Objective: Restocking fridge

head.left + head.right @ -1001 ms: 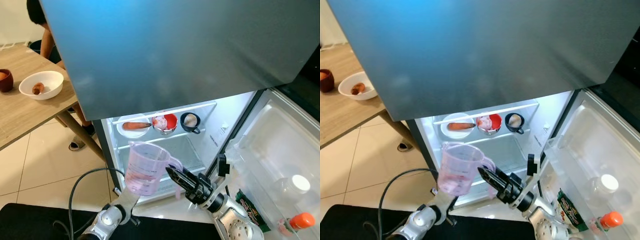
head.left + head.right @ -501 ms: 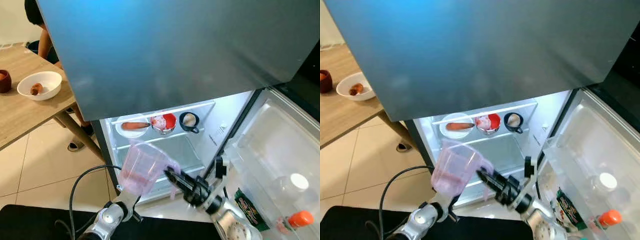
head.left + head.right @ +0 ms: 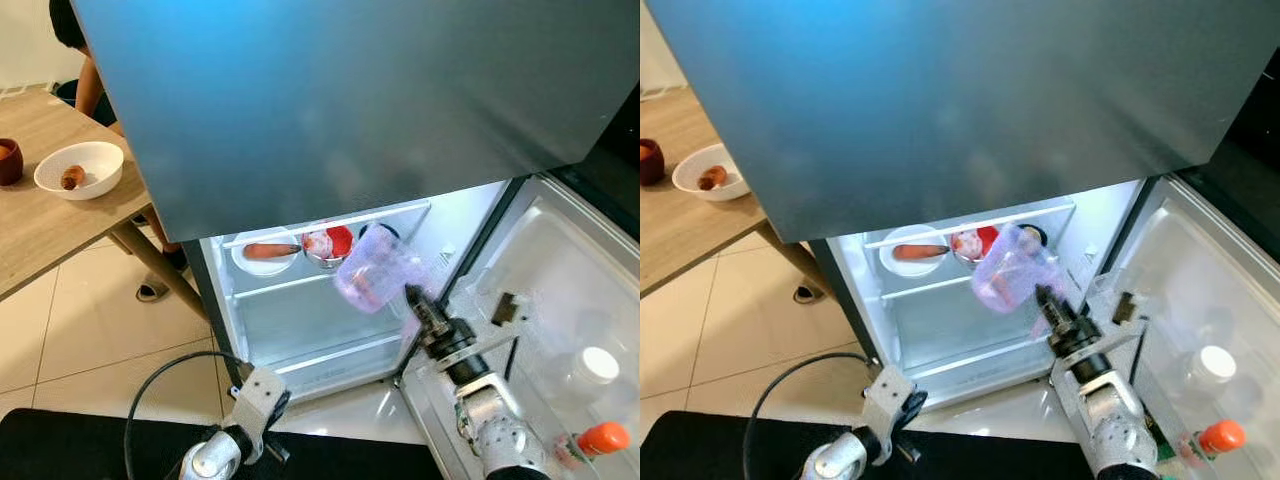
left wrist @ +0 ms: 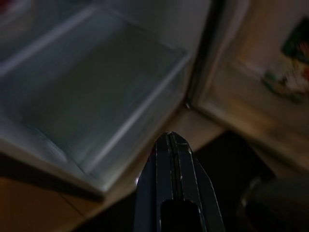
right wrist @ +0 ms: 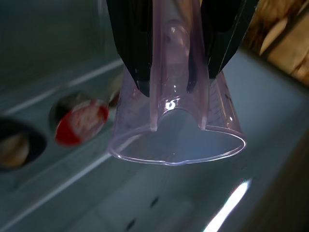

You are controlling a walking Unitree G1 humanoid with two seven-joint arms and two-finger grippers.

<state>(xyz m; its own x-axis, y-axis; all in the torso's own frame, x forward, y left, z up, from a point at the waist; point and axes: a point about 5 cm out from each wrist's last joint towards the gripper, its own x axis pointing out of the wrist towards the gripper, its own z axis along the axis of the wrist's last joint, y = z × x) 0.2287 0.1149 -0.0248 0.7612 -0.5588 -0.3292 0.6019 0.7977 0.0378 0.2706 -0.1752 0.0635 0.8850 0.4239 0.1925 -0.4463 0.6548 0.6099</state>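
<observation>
Looking into the open fridge (image 3: 300, 330), I am seeing its lit lower compartment with the door (image 3: 560, 310) swung out to my right, and I am judging this as the placing step: the jug is in the air on its way in. On the upper shelf (image 3: 330, 270) a white plate with a carrot (image 3: 265, 252), a red bowl (image 3: 330, 243) and a dark mug (image 3: 1033, 236) are sitting in a row; the shelf below them is looking bare. Off to my left a wooden table (image 3: 40, 225) is carrying a white bowl (image 3: 78, 168), with a person sitting behind it.

My right claw (image 3: 412, 298) is pinching the clear pinkish measuring jug (image 3: 375, 270) by its handle, fingers (image 5: 130, 43) closed either side of it, and is holding the jug tilted just in front of the upper shelf, near the mug. My left claw (image 4: 171, 145) is hanging low in front of the fridge, pressed together and carrying nothing.

Next, as I am reading it, I am needing to level the jug, ease it to a free patch of shelf without knocking the mug or the red bowl, set it upright, and only then let go.
</observation>
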